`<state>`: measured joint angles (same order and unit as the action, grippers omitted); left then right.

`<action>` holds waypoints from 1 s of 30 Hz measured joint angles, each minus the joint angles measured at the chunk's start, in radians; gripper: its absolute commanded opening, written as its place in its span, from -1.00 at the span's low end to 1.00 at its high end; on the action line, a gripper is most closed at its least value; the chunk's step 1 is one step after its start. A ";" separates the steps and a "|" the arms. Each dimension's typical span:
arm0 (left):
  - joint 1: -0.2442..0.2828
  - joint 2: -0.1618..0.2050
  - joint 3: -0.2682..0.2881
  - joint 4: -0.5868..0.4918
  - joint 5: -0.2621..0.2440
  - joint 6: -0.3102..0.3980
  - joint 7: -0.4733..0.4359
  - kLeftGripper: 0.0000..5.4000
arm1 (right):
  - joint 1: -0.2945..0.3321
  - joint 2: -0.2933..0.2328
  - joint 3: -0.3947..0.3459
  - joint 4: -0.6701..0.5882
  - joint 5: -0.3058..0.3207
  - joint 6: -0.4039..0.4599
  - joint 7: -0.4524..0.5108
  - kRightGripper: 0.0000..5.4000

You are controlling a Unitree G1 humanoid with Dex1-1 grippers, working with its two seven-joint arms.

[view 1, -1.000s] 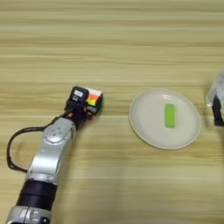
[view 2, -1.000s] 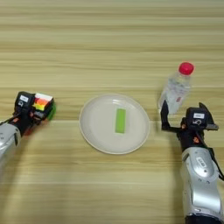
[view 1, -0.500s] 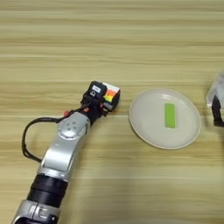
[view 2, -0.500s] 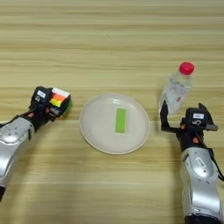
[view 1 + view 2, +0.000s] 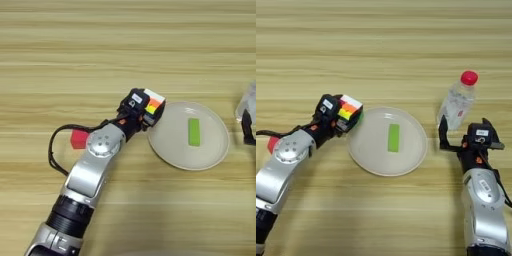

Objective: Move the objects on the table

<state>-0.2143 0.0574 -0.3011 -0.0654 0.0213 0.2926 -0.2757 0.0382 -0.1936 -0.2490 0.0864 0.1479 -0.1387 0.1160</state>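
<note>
My left gripper (image 5: 145, 111) is shut on the multicoloured puzzle cube (image 5: 153, 105), holding it just over the left rim of the round white plate (image 5: 170, 145). The same cube (image 5: 349, 110) shows at the plate's left edge in the right eye view. A small red cube (image 5: 78, 139) lies on the table left of my left forearm. The clear bottle with a red cap (image 5: 458, 102) stands upright at the right. My right gripper (image 5: 463, 131) rests just below the bottle, open, with one finger beside the bottle's base.
A flat green strip (image 5: 393, 138) lies in the middle of the plate (image 5: 371, 160). The wooden table (image 5: 100, 50) fills the view, with bare planks across the far half and along the near edge.
My left arm has carried the puzzle cube to the right, from well left of the plate to its left rim. The red cube has come into sight behind it. The right arm has not moved.
</note>
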 measured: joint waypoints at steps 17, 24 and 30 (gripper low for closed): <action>0.020 -0.043 -0.108 0.031 0.009 0.006 -0.032 0.22 | 0.000 0.002 0.004 0.000 -0.001 0.000 -0.003 1.00; 0.029 -0.056 -0.128 0.107 0.012 -0.010 -0.033 0.22 | -0.001 0.002 0.003 0.009 -0.001 -0.002 -0.003 1.00; 0.026 -0.070 -0.124 0.158 0.013 -0.054 -0.033 0.22 | -0.001 0.002 0.003 0.012 -0.001 -0.003 -0.003 1.00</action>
<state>-0.1884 -0.0129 -0.4252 0.0927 0.0344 0.2388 -0.3084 0.0375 -0.1917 -0.2456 0.0985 0.1467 -0.1422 0.1133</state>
